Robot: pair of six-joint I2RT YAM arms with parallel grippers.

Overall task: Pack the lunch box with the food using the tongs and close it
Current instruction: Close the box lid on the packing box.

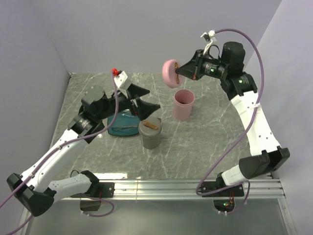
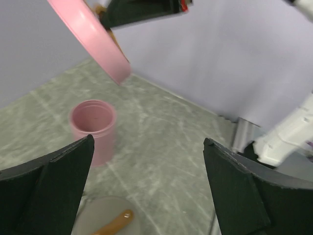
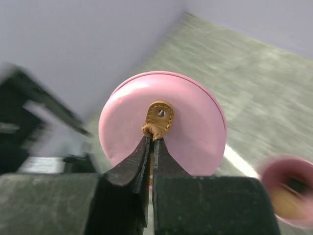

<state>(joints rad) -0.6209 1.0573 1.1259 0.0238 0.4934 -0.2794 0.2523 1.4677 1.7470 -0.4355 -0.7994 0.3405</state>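
The pink round lunch box cup stands open at mid-table, also in the left wrist view. Its pink lid hangs tilted in the air to the cup's upper left. My right gripper is shut on the lid's brown leather strap. A blurred beige-brown shape shows inside the cup; I make out no other food. The thin silver tongs lie on the teal plate. My left gripper hovers wide open and empty above the plate's right edge.
A grey lidded container with a brown strap on its lid stands just right of the plate, under the left gripper. Purple walls close the table at back and sides. A metal rail runs along the near edge.
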